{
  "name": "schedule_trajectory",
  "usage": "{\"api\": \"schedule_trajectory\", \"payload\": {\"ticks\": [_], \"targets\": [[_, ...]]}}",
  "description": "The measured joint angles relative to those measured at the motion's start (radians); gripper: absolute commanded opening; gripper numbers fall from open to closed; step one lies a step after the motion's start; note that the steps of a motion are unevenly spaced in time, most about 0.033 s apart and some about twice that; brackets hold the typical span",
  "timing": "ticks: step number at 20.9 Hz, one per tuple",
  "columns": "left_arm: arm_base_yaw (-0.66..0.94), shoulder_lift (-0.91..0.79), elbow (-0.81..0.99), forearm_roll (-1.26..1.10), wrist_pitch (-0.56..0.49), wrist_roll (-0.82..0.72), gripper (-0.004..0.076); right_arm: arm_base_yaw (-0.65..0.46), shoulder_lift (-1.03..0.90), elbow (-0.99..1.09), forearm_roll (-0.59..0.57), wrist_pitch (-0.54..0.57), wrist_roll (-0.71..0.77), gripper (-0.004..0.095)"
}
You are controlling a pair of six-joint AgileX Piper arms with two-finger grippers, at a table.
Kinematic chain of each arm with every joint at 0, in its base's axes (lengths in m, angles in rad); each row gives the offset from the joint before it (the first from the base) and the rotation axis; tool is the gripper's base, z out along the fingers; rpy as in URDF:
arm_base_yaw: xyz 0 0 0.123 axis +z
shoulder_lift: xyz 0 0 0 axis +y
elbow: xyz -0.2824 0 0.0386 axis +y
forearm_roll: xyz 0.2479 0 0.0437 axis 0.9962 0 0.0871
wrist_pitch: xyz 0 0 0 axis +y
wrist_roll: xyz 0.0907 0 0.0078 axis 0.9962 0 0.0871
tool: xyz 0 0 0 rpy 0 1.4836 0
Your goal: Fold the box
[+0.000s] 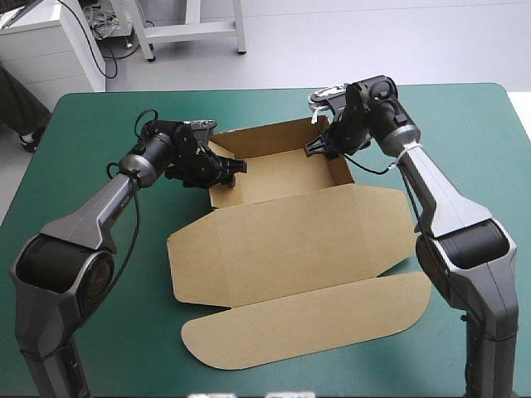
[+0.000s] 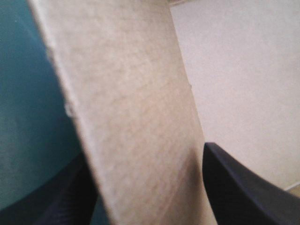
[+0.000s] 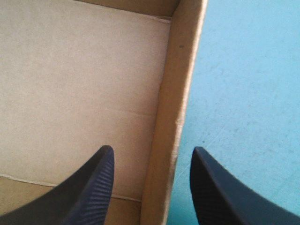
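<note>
The brown box (image 1: 290,232) lies mid-table as an open tray (image 1: 282,176) with raised walls at the back and its lid flat toward the front. My left gripper (image 1: 232,168) is at the tray's left wall. In the left wrist view that wall (image 2: 136,117) stands between the open gripper's (image 2: 145,152) black fingers and hides a little of one finger. My right gripper (image 1: 323,148) is at the tray's right wall. It is open (image 3: 152,150) and straddles the wall (image 3: 171,122), one finger inside over the tray floor, the other outside over the teal-green cover.
The lid's long rounded flap (image 1: 307,327) reaches toward the table's front edge. Teal-green cover (image 1: 99,124) shows bare to the left, the right and behind the box.
</note>
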Motion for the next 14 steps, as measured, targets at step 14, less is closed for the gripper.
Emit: {"api": "schedule_trajectory", "payload": {"ticks": [14], "targets": [[-0.003,-0.069,-0.425,0.153,0.301,0.057,0.0377,0.000,-0.127,-0.015,0.000,0.008,0.027,0.0472]]}}
